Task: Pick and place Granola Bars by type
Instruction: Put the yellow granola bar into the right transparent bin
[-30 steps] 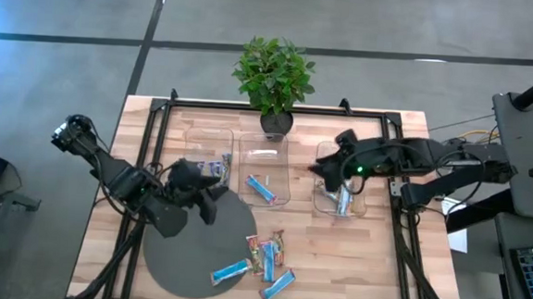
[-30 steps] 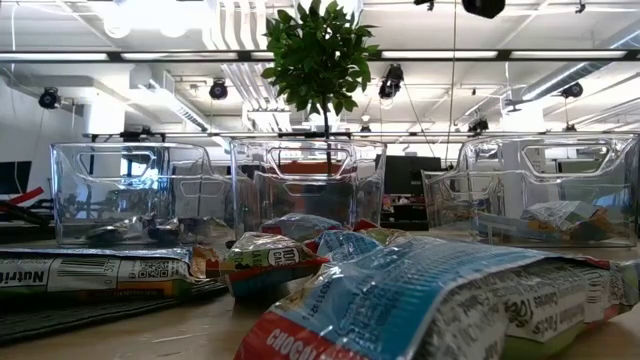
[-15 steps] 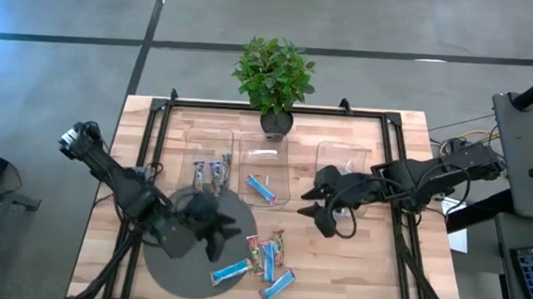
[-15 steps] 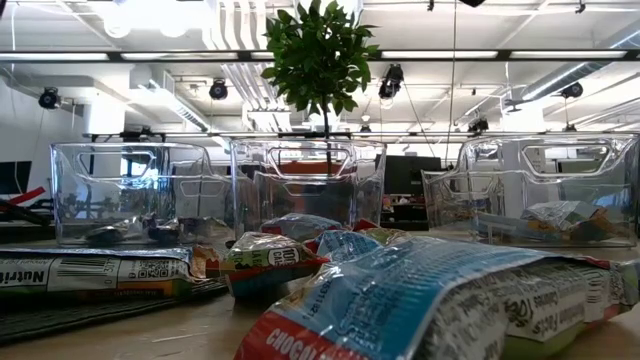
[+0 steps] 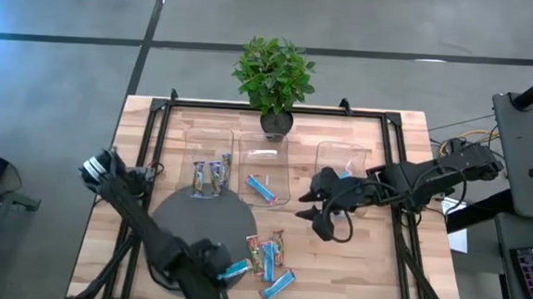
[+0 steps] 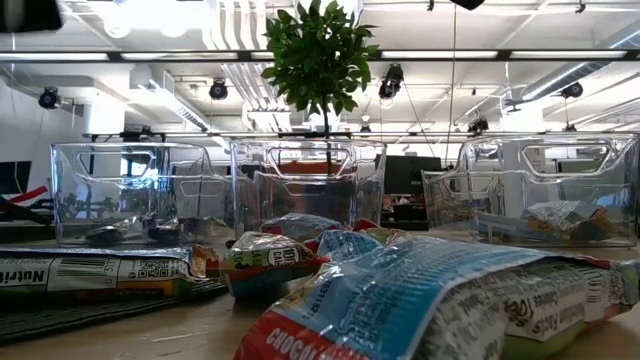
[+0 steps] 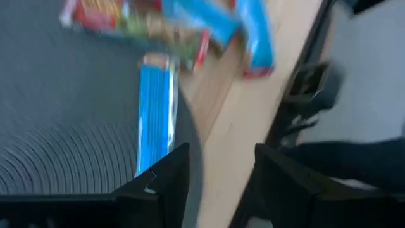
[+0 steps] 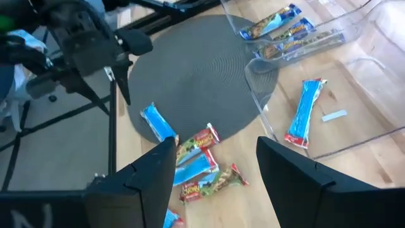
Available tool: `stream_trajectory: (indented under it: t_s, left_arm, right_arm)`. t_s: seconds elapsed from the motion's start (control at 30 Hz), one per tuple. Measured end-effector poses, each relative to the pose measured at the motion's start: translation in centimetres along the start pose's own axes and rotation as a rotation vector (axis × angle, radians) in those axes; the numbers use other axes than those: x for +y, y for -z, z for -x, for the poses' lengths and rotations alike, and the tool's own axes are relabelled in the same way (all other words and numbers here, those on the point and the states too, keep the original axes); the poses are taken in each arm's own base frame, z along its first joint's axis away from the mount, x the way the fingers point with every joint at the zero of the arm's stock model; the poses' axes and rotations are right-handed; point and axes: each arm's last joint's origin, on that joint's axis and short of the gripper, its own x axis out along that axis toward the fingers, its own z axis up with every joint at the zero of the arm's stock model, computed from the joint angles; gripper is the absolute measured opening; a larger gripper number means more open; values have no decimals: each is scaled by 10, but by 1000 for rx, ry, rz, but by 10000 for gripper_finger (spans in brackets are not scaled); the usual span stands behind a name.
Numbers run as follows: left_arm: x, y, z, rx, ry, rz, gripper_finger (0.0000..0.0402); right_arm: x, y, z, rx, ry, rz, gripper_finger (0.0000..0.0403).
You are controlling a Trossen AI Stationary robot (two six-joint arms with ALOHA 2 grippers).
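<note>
Several granola bars lie loose near the table's front: a blue-and-white one (image 5: 232,271) on the near right rim of the round grey mat (image 5: 188,224), multicoloured ones (image 5: 269,254) and two more blue ones (image 5: 280,282) on the wood. My left gripper (image 5: 216,278) is open just left of the blue bar on the mat. In the left wrist view that bar (image 7: 155,120) lies ahead of my open left gripper (image 7: 218,180), its near end by one finger. My right gripper (image 5: 313,215) is open and empty over bare wood near the right tray; it also shows in the right wrist view (image 8: 218,168).
Three clear trays stand in a row at the back: the left one (image 5: 193,138) holds dark purple bars (image 5: 209,174), the middle one (image 5: 265,149) a blue bar (image 5: 260,188), and the right one (image 5: 345,156) is partly under my right arm. A potted plant (image 5: 274,76) stands behind them.
My left gripper has gone from beside the left tray toward the table's near edge, across the mat, to the blue bar on the mat's near right rim. My right gripper has drawn back from over the right tray toward the near edge, then kept still.
</note>
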Motion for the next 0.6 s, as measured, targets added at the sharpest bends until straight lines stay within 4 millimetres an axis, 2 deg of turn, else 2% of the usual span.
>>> stream_trajectory:
  t_s: [0.13, 0.27, 0.6]
  left_arm:
    - [0, 13, -26, 38, -55, -12, 158]
    - [-3, 19, -42, 53, -99, -86, 158]
    - [-1, 19, -47, 86, -220, -219, 158]
  right_arm:
    - [-1, 2, 0, 13, 9, 4, 210]
    - [-2, 3, 0, 24, 17, 7, 210]
    - [-3, 5, -1, 46, 34, 13, 210]
